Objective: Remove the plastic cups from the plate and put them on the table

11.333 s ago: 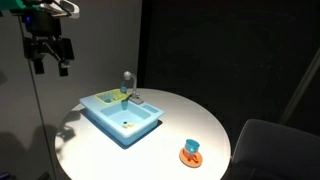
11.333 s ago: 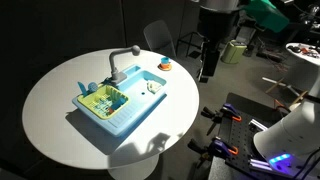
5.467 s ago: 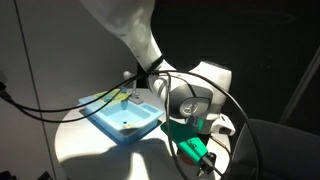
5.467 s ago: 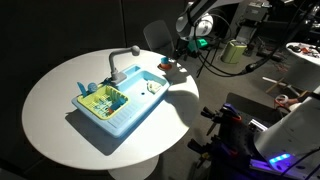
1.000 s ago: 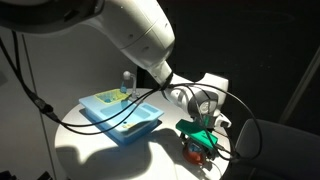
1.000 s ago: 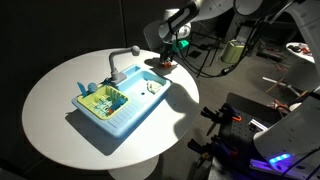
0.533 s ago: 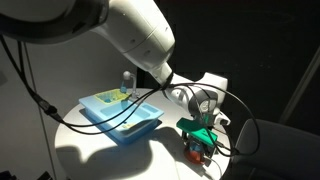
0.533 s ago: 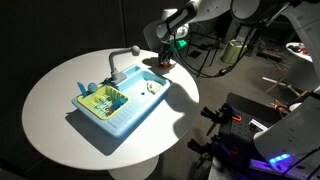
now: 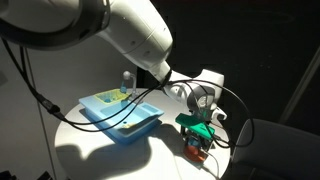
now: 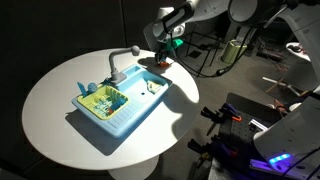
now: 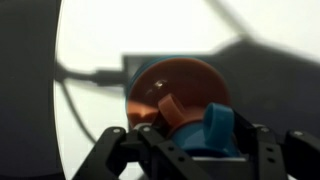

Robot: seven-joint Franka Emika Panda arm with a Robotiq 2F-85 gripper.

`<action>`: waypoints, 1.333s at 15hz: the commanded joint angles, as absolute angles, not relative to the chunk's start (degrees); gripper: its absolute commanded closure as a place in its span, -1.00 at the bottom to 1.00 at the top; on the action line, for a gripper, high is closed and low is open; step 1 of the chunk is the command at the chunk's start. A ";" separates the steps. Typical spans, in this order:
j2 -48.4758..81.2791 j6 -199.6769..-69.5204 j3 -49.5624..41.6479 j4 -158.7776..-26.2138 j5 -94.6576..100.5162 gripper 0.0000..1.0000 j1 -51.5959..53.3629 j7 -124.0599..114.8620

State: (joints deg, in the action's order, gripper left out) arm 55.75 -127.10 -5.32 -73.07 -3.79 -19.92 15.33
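In the wrist view the small orange plate (image 11: 185, 82) lies on the white table (image 11: 100, 40), just ahead of my gripper (image 11: 195, 150). A light-blue plastic cup (image 11: 215, 125) with an orange bit (image 11: 150, 108) beside it sits between the black fingers (image 11: 125, 150), and the jaws are shut on it. In both exterior views the gripper (image 9: 198, 140) (image 10: 163, 58) points down at the plate (image 9: 193, 155) near the table's edge and hides most of the cup. I cannot tell whether the cup still rests on the plate.
A large blue tray (image 9: 120, 115) (image 10: 120, 100) with a grey faucet (image 10: 120, 62) and a green rack (image 10: 100, 98) takes up the middle of the round table (image 9: 100, 150) (image 10: 55, 110). Blue toy utensils stand upright at the rack. A chair (image 9: 270, 145) is close by.
The jaws have closed from wide open onto the light-blue cup. The arm has moved across and down to the plate.
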 commanded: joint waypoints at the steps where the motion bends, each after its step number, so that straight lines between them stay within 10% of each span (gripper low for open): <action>1: 57.66 -123.99 -4.81 -68.16 -2.47 0.32 -19.63 15.99; 20: 43.09 -132.67 -4.41 -92.35 2.61 0.32 -14.84 18.72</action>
